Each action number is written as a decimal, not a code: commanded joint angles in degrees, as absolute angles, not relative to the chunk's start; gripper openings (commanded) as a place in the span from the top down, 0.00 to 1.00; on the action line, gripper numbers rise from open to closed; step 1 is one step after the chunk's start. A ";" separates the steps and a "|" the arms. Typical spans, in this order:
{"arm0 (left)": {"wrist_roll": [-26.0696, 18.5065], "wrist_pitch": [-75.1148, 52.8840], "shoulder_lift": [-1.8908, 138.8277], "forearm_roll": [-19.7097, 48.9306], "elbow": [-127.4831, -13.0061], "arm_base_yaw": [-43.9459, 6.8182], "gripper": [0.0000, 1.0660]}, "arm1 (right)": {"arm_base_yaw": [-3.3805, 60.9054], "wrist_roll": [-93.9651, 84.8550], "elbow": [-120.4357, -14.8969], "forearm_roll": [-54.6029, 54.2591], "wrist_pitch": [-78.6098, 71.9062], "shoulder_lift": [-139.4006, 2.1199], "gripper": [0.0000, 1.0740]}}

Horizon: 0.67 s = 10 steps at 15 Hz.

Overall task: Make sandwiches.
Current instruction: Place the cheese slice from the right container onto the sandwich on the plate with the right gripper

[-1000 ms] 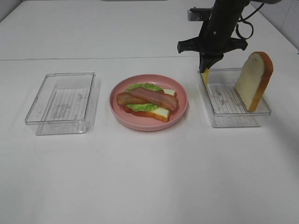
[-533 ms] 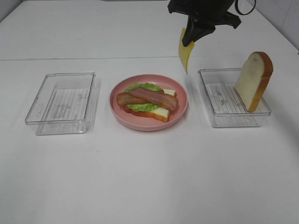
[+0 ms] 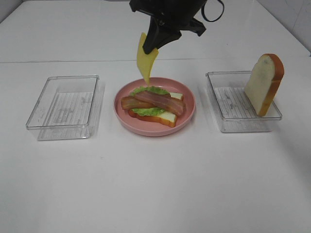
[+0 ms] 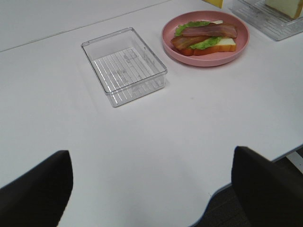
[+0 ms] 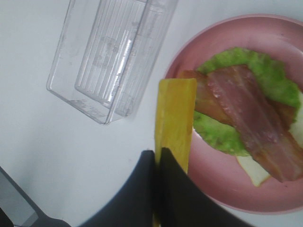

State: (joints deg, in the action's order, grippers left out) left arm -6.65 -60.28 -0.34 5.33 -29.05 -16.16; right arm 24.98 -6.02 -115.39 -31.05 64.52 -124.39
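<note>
On the pink plate [image 3: 187, 114] lies a sandwich stack [image 3: 154, 108]: a bread slice, green lettuce and reddish-brown bacon strips. My right gripper [image 3: 154, 47] is shut on a thin yellow cheese slice [image 3: 146, 62] that hangs above the plate's far left edge. In the right wrist view the cheese [image 5: 174, 118] hangs over the plate's rim [image 5: 177, 66] beside the bacon [image 5: 255, 120]. A second bread slice [image 3: 264, 83] stands upright in the right clear tray [image 3: 239, 121]. My left gripper [image 4: 151, 189] is open, well above the near table, far from the plate [image 4: 208, 59].
An empty clear tray [image 3: 63, 107] sits left of the plate; it shows in the left wrist view [image 4: 124, 64] and the right wrist view [image 5: 111, 54]. The table's front edge [image 4: 246, 175] runs close to the left gripper.
My right gripper has lifted the cheese slice out of the right tray and carried it leftwards, from over the tray to above the plate's far left edge.
</note>
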 commanded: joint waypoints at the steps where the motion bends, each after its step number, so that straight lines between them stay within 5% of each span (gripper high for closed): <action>1: -6.25 -59.70 -1.49 5.84 -28.76 -15.99 0.19 | 26.70 -6.59 -115.68 -31.34 63.14 -126.45 1.00; 10: -6.25 -59.70 -1.49 5.84 -28.76 -15.99 0.19 | 27.33 -3.21 -115.68 -29.28 57.41 -135.62 1.00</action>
State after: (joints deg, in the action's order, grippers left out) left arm -6.65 -60.28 -0.34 5.33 -29.05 -16.16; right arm 27.39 -3.21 -115.39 -30.08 58.16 -135.28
